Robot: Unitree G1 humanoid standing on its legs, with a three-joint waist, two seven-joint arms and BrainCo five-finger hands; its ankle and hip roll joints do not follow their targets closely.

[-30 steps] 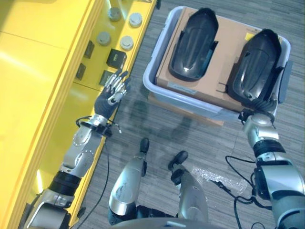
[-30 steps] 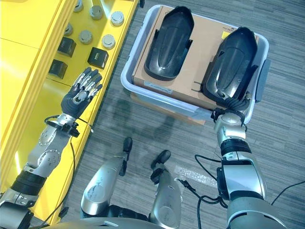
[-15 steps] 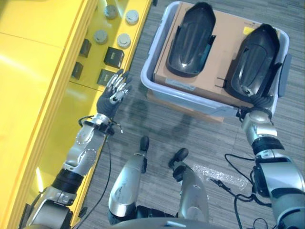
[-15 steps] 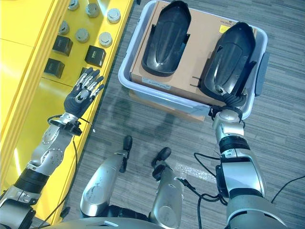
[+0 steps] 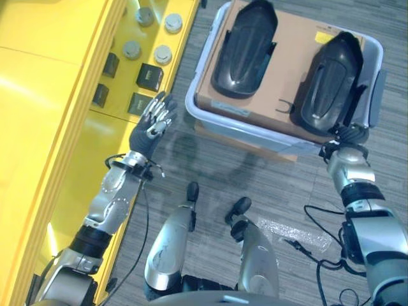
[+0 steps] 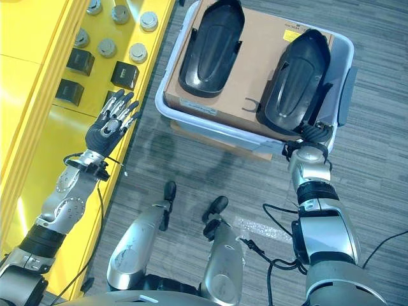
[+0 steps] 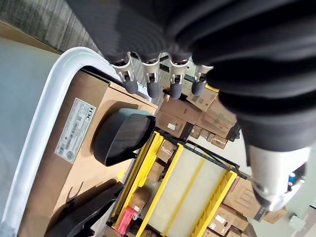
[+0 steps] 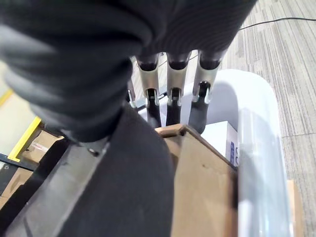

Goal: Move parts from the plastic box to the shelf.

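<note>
Two black moulded parts lie on a cardboard carton [image 5: 299, 44] inside the pale plastic box [image 5: 242, 131]: one on the left [image 5: 245, 48] and one on the right [image 5: 328, 80]. My right hand [image 5: 347, 135] is at the near end of the right part [image 8: 113, 182]. Its fingers [image 8: 171, 84] run straight between that part and the box wall [image 8: 256, 128], and the thumb is hidden. My left hand [image 5: 150, 124] hovers open and empty, fingers spread, over the edge of the yellow shelf [image 5: 57, 95].
On the shelf beyond the left hand sit several round silver pieces [image 5: 164, 54] and small black blocks [image 5: 150, 75]. The box rests on a flat cardboard slab [image 5: 255, 145] on grey carpet. A clear plastic bag [image 5: 296, 233] lies on the floor near my right arm.
The picture has shifted a little. The box and its parts now sit slightly further left and up in the picture, and the right hand stays at the right part's end. The left hand has barely moved.
</note>
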